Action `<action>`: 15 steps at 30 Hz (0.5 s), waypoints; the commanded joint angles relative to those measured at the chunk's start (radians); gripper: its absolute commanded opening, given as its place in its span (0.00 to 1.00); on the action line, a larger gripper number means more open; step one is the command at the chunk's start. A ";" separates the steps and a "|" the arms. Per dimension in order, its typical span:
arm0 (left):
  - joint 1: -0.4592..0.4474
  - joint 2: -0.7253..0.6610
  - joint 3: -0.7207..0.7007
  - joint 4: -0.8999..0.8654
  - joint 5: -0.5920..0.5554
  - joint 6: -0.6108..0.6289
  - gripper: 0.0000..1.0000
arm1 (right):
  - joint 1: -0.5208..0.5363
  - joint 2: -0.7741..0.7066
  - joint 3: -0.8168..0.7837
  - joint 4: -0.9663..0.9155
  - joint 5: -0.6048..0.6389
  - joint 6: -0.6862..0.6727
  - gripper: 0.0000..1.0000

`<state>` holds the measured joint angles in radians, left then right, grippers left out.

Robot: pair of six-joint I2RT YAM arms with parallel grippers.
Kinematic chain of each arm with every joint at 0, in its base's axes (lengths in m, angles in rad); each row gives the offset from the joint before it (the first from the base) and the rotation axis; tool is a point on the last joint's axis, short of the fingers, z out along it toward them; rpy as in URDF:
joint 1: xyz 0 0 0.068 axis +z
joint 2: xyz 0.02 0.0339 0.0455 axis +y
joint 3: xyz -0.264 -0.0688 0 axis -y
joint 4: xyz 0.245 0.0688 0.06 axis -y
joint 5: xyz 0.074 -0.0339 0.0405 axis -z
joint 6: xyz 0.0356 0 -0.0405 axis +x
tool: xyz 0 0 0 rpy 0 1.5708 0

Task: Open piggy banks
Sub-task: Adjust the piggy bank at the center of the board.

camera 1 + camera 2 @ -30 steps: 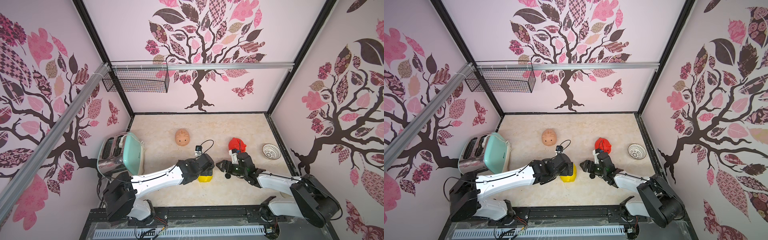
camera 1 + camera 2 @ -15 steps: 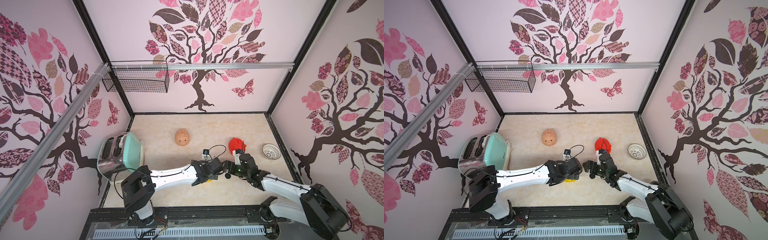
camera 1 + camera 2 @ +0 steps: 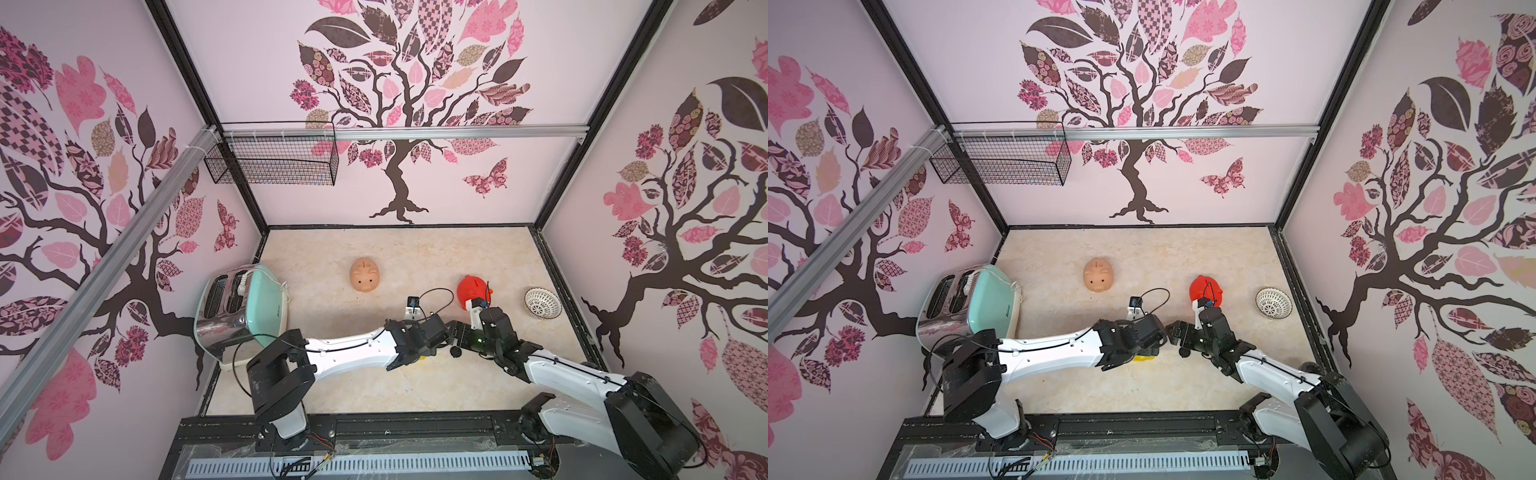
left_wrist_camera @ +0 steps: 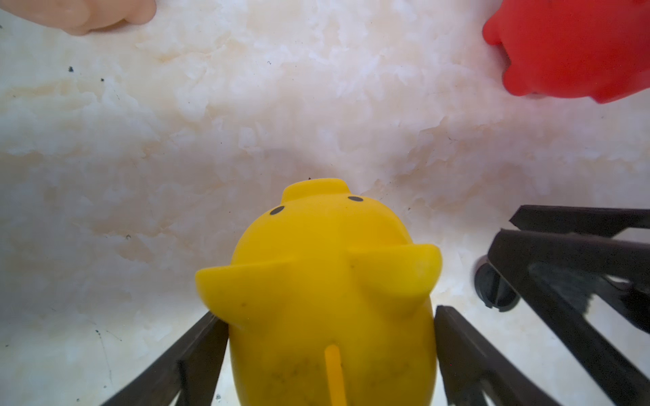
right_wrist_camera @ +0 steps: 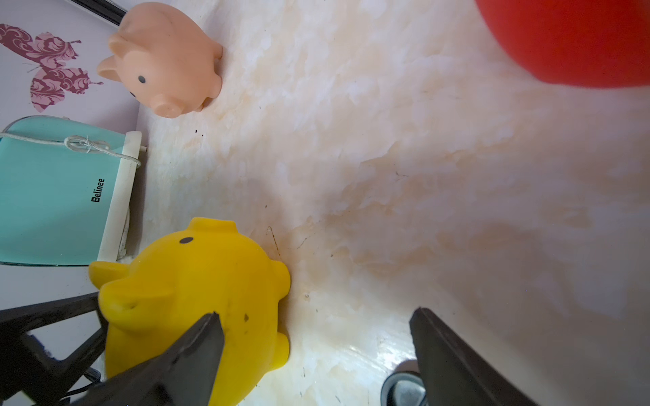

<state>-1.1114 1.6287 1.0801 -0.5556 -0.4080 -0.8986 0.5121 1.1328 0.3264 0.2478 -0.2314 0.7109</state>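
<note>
At the marbled cream tabletop's point(image 3: 374, 395) front centre: glossy yellow plastic piggy bank point(image 4: 330, 263), flanked on both sides by left gripper's still wide-open fingers. Just beside: right gripper point(image 5: 314, 314), fingers apart, empty, small black round plug point(image 5: 401, 386) by one finger. Further back, well apart: red plastic piggy bank point(image 3: 469, 291), peach-tan plastic piggy bank point(image 3: 365, 274); bare surface between them, toward the back edge.

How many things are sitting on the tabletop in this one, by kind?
Piggy banks: 3 (peach pig, yellow pig, red pig)
Toaster: 1
Lattice bowl: 1
Loose black plug: 1
Total: 6
</note>
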 commanded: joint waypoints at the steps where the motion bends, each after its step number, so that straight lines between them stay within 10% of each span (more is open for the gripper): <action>1: 0.071 -0.076 -0.144 0.168 0.192 0.039 0.86 | 0.005 -0.021 -0.013 -0.015 -0.003 0.000 0.89; 15: 0.309 -0.325 -0.484 0.548 0.547 0.086 0.85 | 0.005 0.019 -0.017 0.062 -0.101 0.019 0.89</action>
<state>-0.8333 1.3182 0.6552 -0.0589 0.0387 -0.8211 0.5121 1.1336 0.3119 0.2745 -0.2783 0.7227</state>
